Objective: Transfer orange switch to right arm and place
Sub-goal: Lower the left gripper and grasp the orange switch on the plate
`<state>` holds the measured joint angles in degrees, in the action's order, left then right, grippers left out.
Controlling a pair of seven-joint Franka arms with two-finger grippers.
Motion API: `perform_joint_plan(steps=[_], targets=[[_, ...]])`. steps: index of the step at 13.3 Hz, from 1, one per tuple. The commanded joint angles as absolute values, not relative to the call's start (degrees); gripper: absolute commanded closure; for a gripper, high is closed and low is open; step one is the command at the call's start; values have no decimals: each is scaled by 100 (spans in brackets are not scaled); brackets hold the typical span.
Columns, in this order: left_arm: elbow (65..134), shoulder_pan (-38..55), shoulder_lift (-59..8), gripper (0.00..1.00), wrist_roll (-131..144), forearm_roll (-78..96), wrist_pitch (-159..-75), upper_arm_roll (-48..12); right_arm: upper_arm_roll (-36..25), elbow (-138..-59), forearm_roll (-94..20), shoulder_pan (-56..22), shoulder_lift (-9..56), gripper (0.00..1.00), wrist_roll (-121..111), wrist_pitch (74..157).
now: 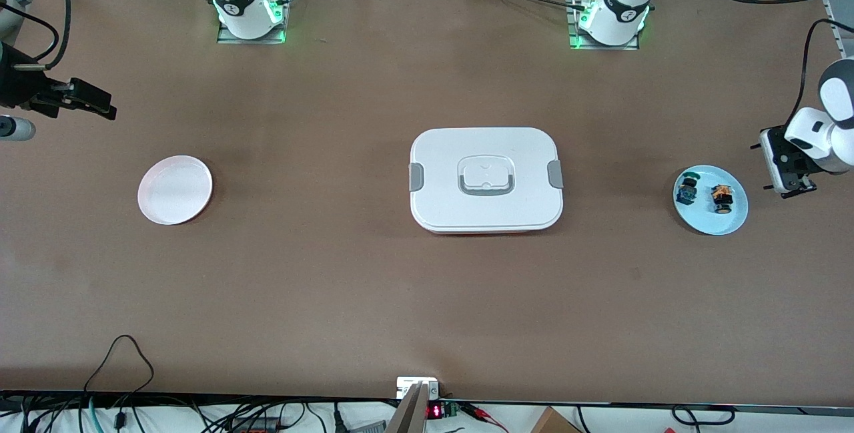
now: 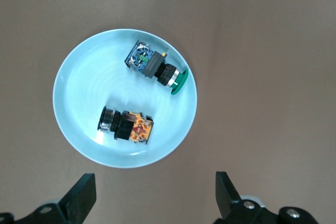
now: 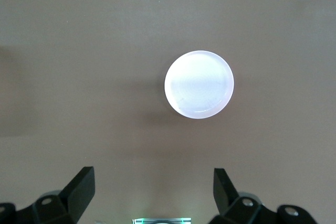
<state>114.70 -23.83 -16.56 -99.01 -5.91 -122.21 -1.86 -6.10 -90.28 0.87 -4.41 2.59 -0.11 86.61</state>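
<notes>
The orange switch (image 2: 127,125) is lying on its side on the blue plate (image 1: 728,223), at the right of the front frame, toward the left arm's end of the desk (image 1: 373,286). It is being kept there beside the green switch (image 2: 155,67); the two are lying apart, not touching, probably so that either can be picked singly.

The left hand (image 1: 788,187) is moving over the desk just beside the blue plate, at the right edge of the front frame. Its fingers (image 2: 81,196) are spread wide and nothing is being gripped. In the left wrist view the plate is being framed whole, which suggests an approach to the orange switch.

The right hand (image 1: 90,101) is being held at the left edge of the front frame, over the desk near the pink plate (image 1: 175,189). Its fingers (image 3: 80,188) are likewise wide and empty; this arm is judged to be waiting. The pink plate is lying bare toward the right arm's end, presumably as the place for the set-down.

The white box (image 1: 486,179) is sitting lidded at centre frame, between the two plates, so a handover is likely to be made above it.

Count:
- switches: two (one orange, one green)
- plates: two (one blue, one pink)
- boxes: one
- hands: two, both empty

Task judged as begun; switch untouched.
</notes>
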Motion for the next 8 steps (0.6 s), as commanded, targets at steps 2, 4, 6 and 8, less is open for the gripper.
perform_joint_plan(steps=[2, 4, 6, 8], targets=[[11443, -2601, -2266, 0, -11168, -571, -12866, -307, -580, -9167, 70, -316, 149, 0, -26, 8736], [11435, -2601, -2495, 0, -11574, -554, -13086, -325, -571, -9193, 79, -325, 114, 0, -18, 8736], [11426, -2601, -2592, 0, -11838, -554, -13244, -351, -580, -9228, 105, -316, 62, 0, -26, 8701], [11408, -2663, -2645, 0, -11865, -510, -13263, -404, -571, -9299, 123, -343, -9, 0, -26, 8736]])
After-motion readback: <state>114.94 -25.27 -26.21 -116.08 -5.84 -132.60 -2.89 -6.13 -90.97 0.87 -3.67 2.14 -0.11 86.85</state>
